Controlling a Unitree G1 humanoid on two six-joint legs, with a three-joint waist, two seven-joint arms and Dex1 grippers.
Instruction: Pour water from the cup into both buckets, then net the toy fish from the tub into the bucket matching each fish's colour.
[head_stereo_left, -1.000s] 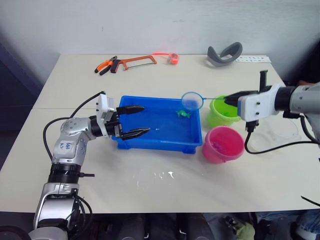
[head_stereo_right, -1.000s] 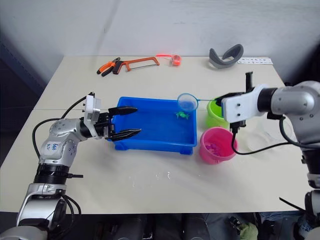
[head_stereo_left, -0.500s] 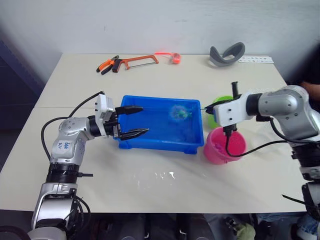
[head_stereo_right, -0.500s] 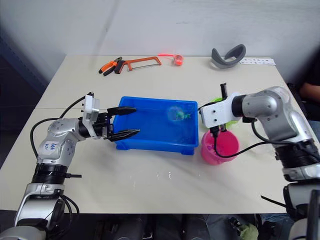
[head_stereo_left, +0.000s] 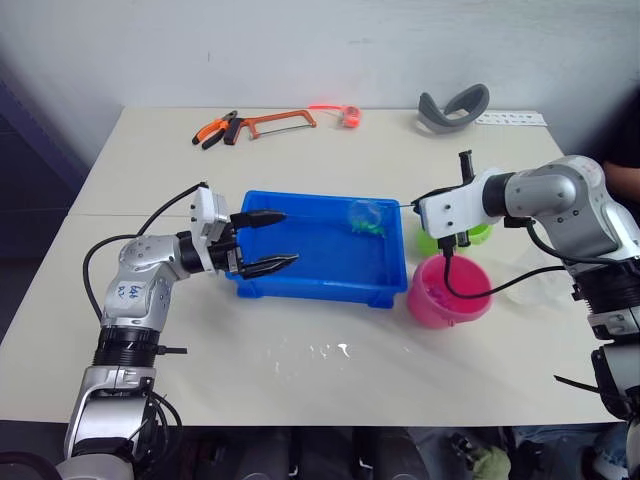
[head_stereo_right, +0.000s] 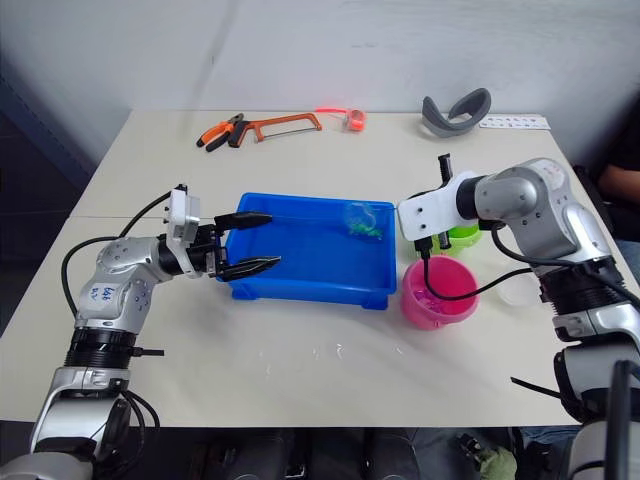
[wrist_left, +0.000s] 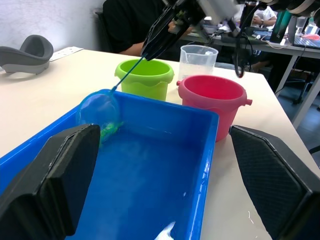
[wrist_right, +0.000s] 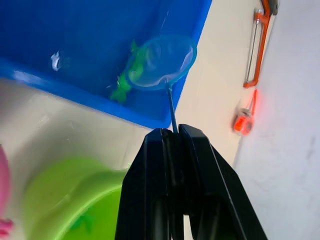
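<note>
Since one second ago the right gripper (wrist_right: 172, 135), fingers clamped on the net's handle, has moved left; the net (head_stereo_left: 364, 213) has dropped from above the blue tub (head_stereo_left: 300, 290) into its far right corner, over a green toy fish (wrist_right: 121, 89). The left gripper (head_stereo_left: 272, 241), fingers apart, stays at the tub's left end. The green bucket (wrist_left: 144, 78) and pink bucket (head_stereo_left: 447, 290) stand right of the tub on the table (head_stereo_left: 320, 370).

Blue tub (head_stereo_right: 300, 285), net (head_stereo_right: 360, 214) over green fish (head_stereo_right: 366, 229), left claw (head_stereo_right: 258, 243) spread at tub's end
</note>
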